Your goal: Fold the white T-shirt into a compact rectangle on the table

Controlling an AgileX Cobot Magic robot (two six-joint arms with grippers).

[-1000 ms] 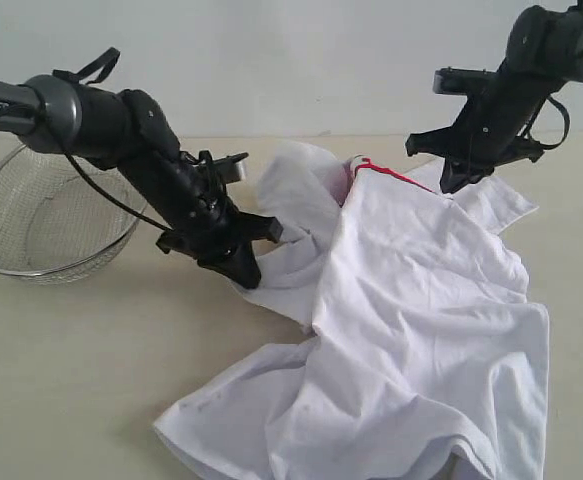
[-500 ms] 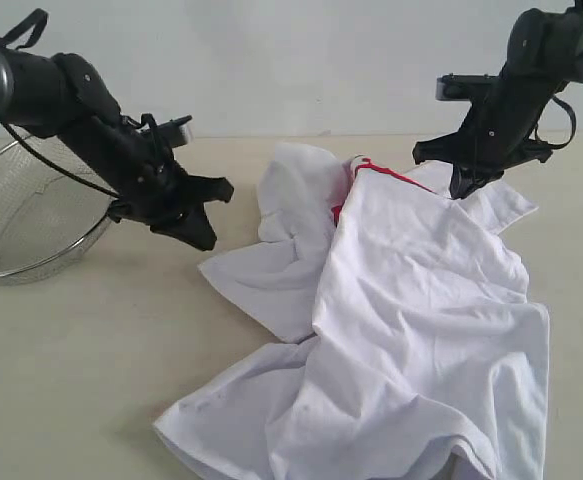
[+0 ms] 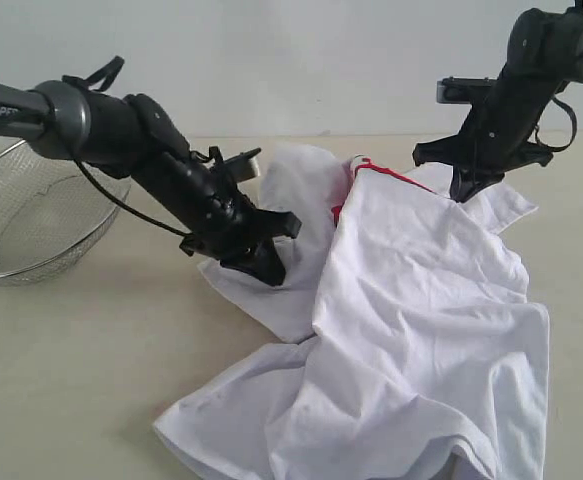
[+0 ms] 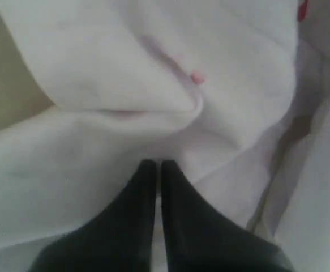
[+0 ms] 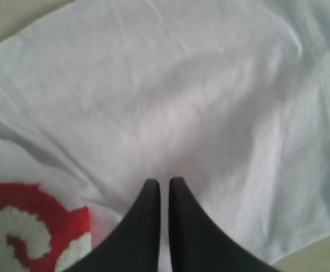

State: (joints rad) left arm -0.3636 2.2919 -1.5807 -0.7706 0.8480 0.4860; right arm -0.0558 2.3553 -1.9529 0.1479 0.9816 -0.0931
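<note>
The white T-shirt (image 3: pixel 421 300) lies crumpled on the table (image 3: pixel 71 370), with a red edge (image 3: pixel 386 172) showing near its far end. My left gripper (image 3: pixel 269 272) is shut, its tips down on the shirt's left flap. In the left wrist view the gripper (image 4: pixel 154 164) points at folded white cloth (image 4: pixel 125 68) bearing a small pinkish mark (image 4: pixel 197 76). My right gripper (image 3: pixel 461 192) is shut and hovers at the shirt's far right corner. The right wrist view has the gripper (image 5: pixel 165 182) over smooth fabric (image 5: pixel 181 85) beside red lettering (image 5: pixel 17 226).
A round wire mesh basket (image 3: pixel 31 215) stands at the left edge of the table, behind my left arm. A pale wall rises behind the table's far edge.
My left arm swung left, away from the shirt, toward the basket, then came back down onto the shirt's left flap. The right gripper has barely moved. The shirt's left flap now reaches further left; the rest lies as before.
</note>
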